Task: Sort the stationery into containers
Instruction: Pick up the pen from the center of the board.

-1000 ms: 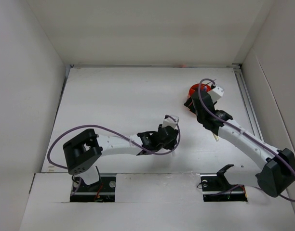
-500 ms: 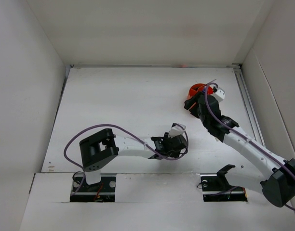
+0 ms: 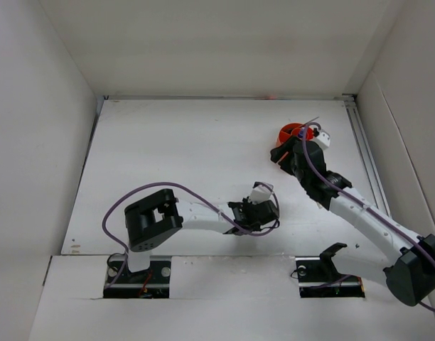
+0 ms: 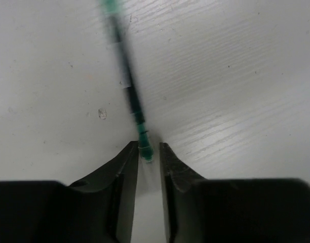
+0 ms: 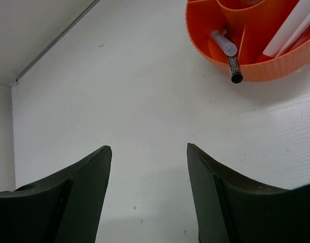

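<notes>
We are working partway through: the round bright-orange plastic holder (image 5: 266,73) is carrying several pens (image 5: 225,44) near our wide-spread, empty right end effector (image 5: 148,148), while our narrowly parted left end effector (image 4: 149,145) is straddling, not pinching, 1 slim green pen (image 4: 130,96) on the white desk (image 4: 236,76).

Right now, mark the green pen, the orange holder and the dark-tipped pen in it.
green pen (image 4: 129,88), left wrist view, mid barrel.
orange holder (image 5: 271,71), right wrist view, ribbed outer wall.
dark-tipped pen (image 5: 233,65), right wrist view, dark end over the rim.

White links (image 3: 367,217), black joints (image 3: 153,222), purple cables (image 3: 168,184), black grippers (image 4: 149,157)
</notes>
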Controlling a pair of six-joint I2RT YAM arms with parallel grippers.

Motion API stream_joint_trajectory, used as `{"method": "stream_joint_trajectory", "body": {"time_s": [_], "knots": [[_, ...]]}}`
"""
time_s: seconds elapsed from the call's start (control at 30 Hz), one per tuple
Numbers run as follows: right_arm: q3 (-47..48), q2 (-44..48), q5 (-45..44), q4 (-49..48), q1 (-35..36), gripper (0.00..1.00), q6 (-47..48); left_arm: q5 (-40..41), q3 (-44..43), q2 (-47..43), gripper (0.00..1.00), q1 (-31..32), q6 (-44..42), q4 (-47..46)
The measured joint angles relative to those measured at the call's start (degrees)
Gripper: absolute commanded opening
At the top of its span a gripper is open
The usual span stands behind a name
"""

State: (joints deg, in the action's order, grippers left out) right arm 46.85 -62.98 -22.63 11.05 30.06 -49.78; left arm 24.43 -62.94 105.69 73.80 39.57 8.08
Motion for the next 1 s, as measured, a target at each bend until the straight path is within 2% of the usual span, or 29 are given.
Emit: {"method": "stream_joint_trajectory", "body": {"time_s": [0.1, 0.27, 0.53, 0.73, 1.0], "knots": [[0.0, 0.0, 0.4, -0.1, -0.1, 0.70, 0.0, 0.4, 0.1, 0.0, 0.07, 0.0, 0.4, 0.1], [-0.2, -0.2, 2.5, -1.2, -0.7, 0.78, 0.0, 0.9, 3.0, -2.2, 0.01, 0.0, 0.6, -1.1], [-0.7, -4.1, 11.9, -4.4, -1.2, 0.82, 2.2, 0.5, 7.9, -13.0, 0.00, 0.0, -1.2, -2.7], [-0.8, -5.7, 15.3, -5.1, -1.2, 0.82, 2.7, 1.1, 9.0, -20.5, 0.00, -0.2, -3.8, -8.0], [-0.5, -3.4, 16.3, -3.4, -1.2, 0.83, 3.1, 0.1, 11.0, -22.1, 0.00, -3.2, -8.2, -13.9]]}}
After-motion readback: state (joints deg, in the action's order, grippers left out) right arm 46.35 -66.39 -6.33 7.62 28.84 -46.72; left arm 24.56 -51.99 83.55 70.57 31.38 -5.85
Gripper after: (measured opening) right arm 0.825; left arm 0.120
